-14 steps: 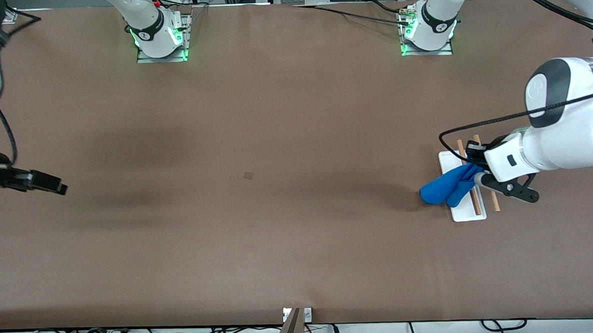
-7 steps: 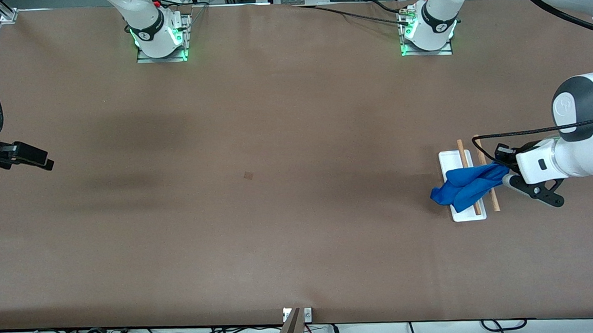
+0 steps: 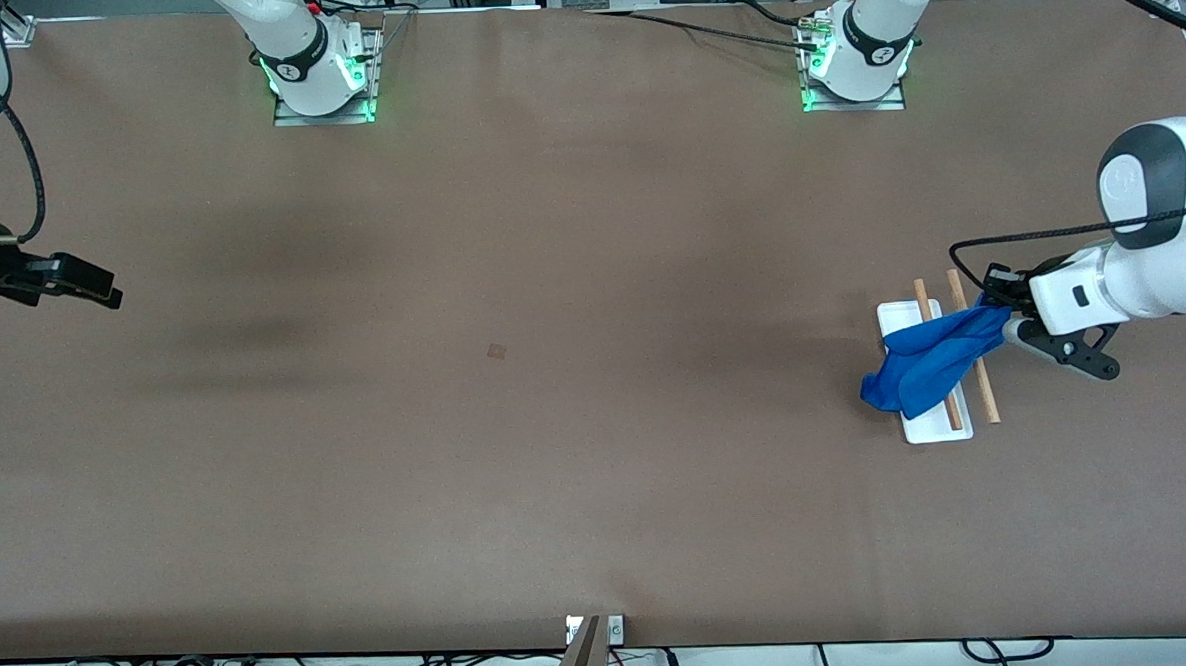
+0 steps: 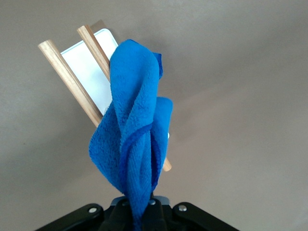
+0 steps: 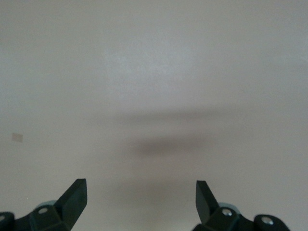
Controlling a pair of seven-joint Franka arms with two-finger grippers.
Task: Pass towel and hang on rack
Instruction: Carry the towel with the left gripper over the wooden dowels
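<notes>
Towel point(image 3: 923, 367), bright blue and bunched into long folds, lies draped across the rack point(image 3: 935, 428) at the left arm's end of the tabletop point(image 3: 577, 424), one corner pinched tight in the left pincer point(image 3: 1005, 327), which hangs just beside the rack, off the rod on the side toward that end of the tabletop. In the front view the cloth runs from that pincer over both wooden rods and spills down past the white base on the side toward the right arm, its loose end seeming to reach the tabletop there, though from above I cannot be sure it touches. The left wrist view shows the same cloth point(image 4: 132, 139) hanging as a twisted bundle from the clamped fingers, with the rods point(image 4: 67, 82) and the white base showing past it. The right pincer point(image 3: 68, 280) waits over bare tabletop at the right arm's end, well apart from everything, and its fingers point(image 5: 72, 197) stand wide with nothing between them. By my reading the pass is done and the hanging is the step in hand: the towel is over the rods but still gripped. The next move calls for the left pincer to settle the gripped corner low enough that the cloth balances on both sides of the rods, then to open and draw clear without dragging the towel off or nudging the light rack.
</notes>
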